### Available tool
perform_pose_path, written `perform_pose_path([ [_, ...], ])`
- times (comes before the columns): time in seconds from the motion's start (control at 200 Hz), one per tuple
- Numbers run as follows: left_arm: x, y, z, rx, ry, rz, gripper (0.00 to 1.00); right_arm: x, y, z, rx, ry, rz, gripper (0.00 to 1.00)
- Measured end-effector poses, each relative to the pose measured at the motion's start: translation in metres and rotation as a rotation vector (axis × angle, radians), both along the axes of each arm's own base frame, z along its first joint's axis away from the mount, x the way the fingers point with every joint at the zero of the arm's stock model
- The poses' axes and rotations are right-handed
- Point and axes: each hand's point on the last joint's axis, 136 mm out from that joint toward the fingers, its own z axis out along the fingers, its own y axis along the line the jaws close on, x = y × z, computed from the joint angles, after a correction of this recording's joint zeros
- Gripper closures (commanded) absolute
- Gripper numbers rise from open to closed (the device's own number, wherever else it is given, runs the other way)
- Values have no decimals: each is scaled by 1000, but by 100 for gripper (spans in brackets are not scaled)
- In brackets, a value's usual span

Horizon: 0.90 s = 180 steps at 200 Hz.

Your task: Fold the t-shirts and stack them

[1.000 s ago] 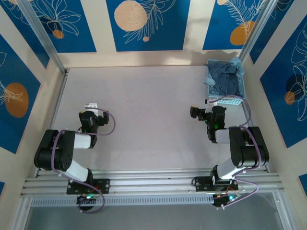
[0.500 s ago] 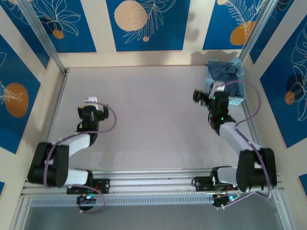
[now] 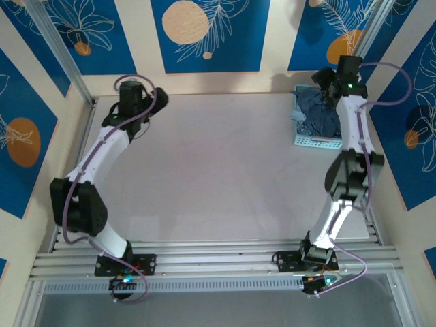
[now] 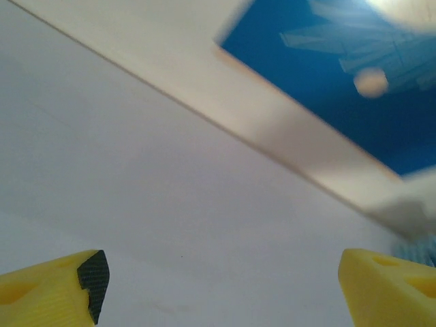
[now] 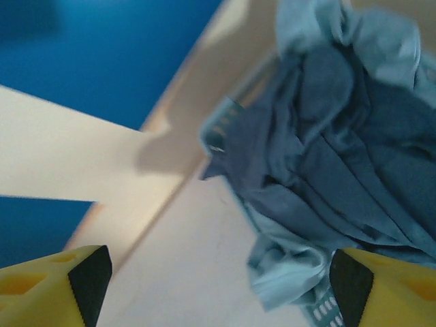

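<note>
- Blue-grey t-shirts [image 5: 327, 157] sit crumpled in the basket [image 3: 319, 142], right in front of my right gripper [image 5: 218, 279], jaws spread wide, nothing in them.
- left gripper [image 4: 218, 279] gaping too, empty, just table [image 4: 136, 170] ahead of it, shirts well off to its right.

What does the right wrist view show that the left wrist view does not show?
Right wrist view: the t-shirts, dark and paler blue, heaped in the basket by the wall. Left wrist view: a wide stretch of table running up to the wall's foot. Shared: a blue wall panel and yellow fingers set wide apart, so the right tool and the left tool are both open.
</note>
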Motion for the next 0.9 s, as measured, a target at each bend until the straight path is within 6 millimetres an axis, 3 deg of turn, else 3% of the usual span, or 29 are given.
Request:
perform_pose_path([
  [0.155,-23,-78,7,-73,30,-251,14,41,-9,-73,80,139,-6,1],
  [0.285,-47,-112,16,-105,36,-367,14,56,-14,-113,126,200,-34,0],
  [0.335,-54,-116,19,-110,41,-385,14,57,-14,-127,142,223,-48,6],
  [0.465,-65,-112,28,-112,42,-390,16,56,-13,-151,179,265,-83,35],
  [0.645,-75,-108,35,-108,49,-391,20,59,-13,-152,199,251,-105,100],
  [0.805,-78,-107,30,-104,68,-390,22,58,-7,-142,155,237,-102,100],
  [0.9,-79,-106,27,-102,77,-389,22,53,-2,-112,97,202,-95,100],
])
